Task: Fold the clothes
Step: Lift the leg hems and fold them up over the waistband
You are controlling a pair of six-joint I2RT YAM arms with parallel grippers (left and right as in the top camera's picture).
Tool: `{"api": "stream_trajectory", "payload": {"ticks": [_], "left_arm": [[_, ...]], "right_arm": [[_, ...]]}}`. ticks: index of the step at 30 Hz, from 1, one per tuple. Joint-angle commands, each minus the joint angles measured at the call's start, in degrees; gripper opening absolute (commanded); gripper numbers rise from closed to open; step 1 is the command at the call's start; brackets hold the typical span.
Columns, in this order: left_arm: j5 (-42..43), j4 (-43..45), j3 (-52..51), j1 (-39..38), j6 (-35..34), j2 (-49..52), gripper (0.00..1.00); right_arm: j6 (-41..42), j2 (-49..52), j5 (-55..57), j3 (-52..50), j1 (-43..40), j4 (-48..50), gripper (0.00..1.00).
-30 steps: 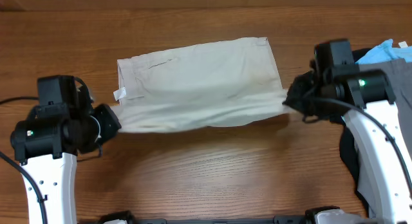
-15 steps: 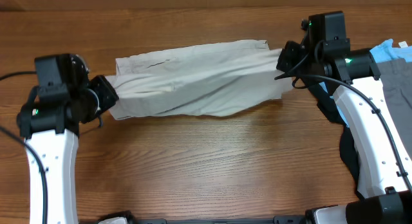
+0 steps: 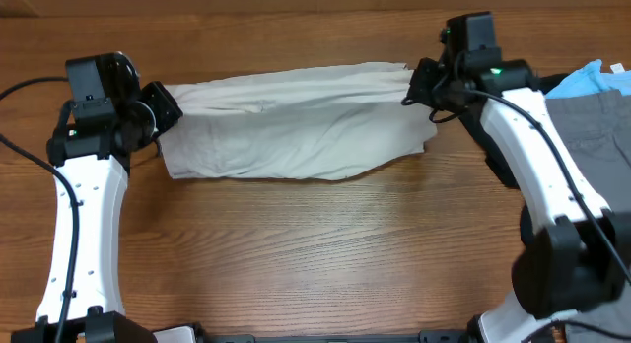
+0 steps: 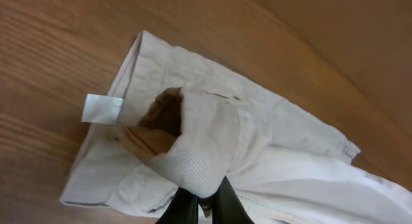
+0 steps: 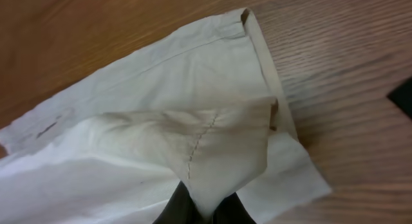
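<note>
On a wooden table (image 3: 296, 254), beige shorts (image 3: 296, 131) lie with their long axis running 9 to 3 o'clock, held taut between both arms. The left gripper (image 3: 166, 112) pinches the waistband end at 9 o'clock, while the right gripper (image 3: 414, 85) pinches the leg hem at 3 o'clock, slightly farther back. Grey and blue garments (image 3: 592, 106) sit far right.

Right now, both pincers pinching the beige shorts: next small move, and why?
Probably lower both and let go. The left pincer and right pincer each grip an end of the shorts, and the held edge sits about over the far edge, so the fold looks ready to lay.
</note>
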Motion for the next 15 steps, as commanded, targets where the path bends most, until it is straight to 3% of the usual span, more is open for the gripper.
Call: {"api": "stream_trajectory", "payload": {"ticks": [1, 15], "left_arm": [[-2.05, 1.49, 1.73, -0.96, -0.81, 2.78, 0.04], [-7.72, 14.14, 1.73, -3.23, -0.81, 17.38, 0.04]], "right_arm": [[-0.17, 1.75, 2.58, 1.38, -0.44, 3.15, 0.04], [-0.17, 10.84, 2.47, 1.38, -0.33, 16.70, 0.04]]}}
